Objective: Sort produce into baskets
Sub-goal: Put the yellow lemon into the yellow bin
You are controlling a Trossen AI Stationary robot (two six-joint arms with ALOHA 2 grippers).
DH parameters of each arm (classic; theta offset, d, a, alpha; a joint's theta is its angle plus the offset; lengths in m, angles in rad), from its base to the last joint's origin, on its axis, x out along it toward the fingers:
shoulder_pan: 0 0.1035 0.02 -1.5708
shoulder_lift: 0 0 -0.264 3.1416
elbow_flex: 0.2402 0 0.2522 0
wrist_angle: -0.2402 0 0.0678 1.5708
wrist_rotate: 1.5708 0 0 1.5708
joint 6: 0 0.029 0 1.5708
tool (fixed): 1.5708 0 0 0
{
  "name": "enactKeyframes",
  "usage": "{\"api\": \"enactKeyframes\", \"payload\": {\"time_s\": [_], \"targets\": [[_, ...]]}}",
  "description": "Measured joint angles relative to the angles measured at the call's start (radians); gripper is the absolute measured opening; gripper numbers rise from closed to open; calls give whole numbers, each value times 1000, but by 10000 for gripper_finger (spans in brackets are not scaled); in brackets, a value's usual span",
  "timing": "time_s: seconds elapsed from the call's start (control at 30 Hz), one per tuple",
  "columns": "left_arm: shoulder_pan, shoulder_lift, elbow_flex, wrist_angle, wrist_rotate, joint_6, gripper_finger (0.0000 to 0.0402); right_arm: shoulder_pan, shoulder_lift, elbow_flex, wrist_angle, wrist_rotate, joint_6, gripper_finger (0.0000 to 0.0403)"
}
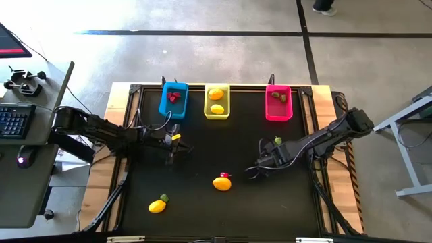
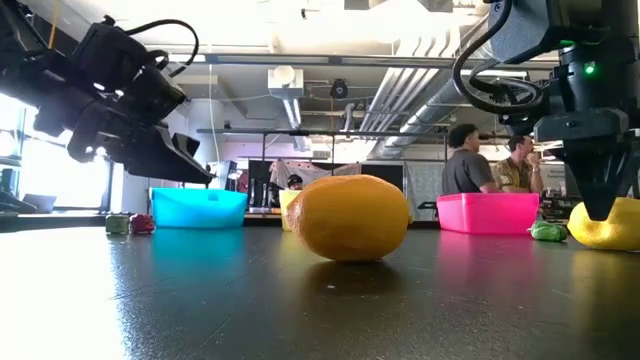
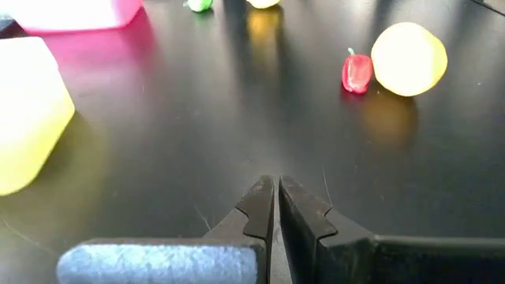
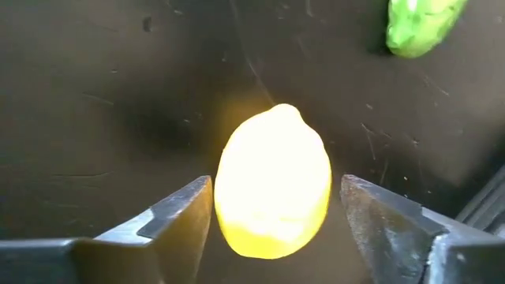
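Three baskets stand along the far edge: blue [image 1: 173,100], yellow [image 1: 217,101] and pink [image 1: 278,102], each with produce inside. My right gripper [image 4: 276,197] points down, open, with one finger on either side of a yellow lemon [image 4: 272,189] that lies on the black mat; a narrow gap shows on both sides. In the high view the gripper [image 1: 255,170] hides that lemon. A green bit [image 4: 414,28] lies just beyond it. My left gripper [image 3: 276,185] is shut and hovers left of centre [image 1: 174,150], holding nothing.
Another lemon [image 1: 222,183] with a red bit [image 1: 225,175] beside it lies at mid-table. A third lemon [image 1: 157,206] with a green bit [image 1: 164,198] lies near the front left. People stand in the room beyond the table.
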Motion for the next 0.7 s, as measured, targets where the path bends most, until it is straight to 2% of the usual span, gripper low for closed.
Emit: {"api": "enactKeyframes", "payload": {"time_s": [0.23,0.53,0.7], "targets": [[0,0,0,-39,0,-3,10,-3,0,0,39,1,-18,222],[0,0,0,-39,0,-4,10,-4,0,0,62,1,-65,192],[0,0,0,-38,0,-7,10,-4,0,0,62,2,-81,152]]}}
